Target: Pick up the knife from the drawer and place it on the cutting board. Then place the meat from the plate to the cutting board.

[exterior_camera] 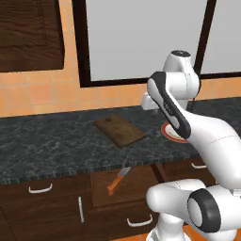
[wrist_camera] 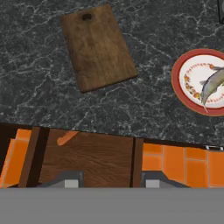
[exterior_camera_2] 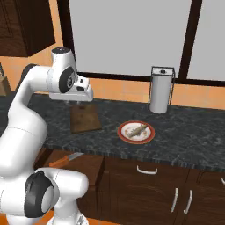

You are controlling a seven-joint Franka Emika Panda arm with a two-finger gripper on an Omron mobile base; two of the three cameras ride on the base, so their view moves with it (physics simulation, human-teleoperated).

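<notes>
A dark marbled tabletop [exterior_camera: 56, 141] runs along an orange tiled wall under a wide window, with dark wooden cabinets below it. The drawer [exterior_camera: 123, 187] stands pulled out under the near edge of the tabletop, and the knife [exterior_camera: 117, 179] lies on its wooden floor, orange handle toward the near side and blade pointing far and a little right, so its long axis goes diagonally. On the tabletop above it lies the cutting board [exterior_camera: 119, 130], bare, and to the right of the board is the plate [exterior_camera_2: 136, 132] with the meat [exterior_camera_2: 138, 130] on it; in the hand view the meat looks like a small grey fish. A metal canister [exterior_camera_2: 161, 89] stands farther back on the right. The gripper [wrist_camera: 110, 179] hangs high above the front edge of the tabletop, looking down; its fingers [wrist_camera: 65, 180] are apart and hold nothing. From the hand view, the knife's handle [wrist_camera: 66, 137] lies in the drawer to the left of the fingers, partly hidden under the edge of the tabletop. I judge that the coming move must bring the hand down, to the near side and slightly left, and turn the fingers across the diagonal handle.
</notes>
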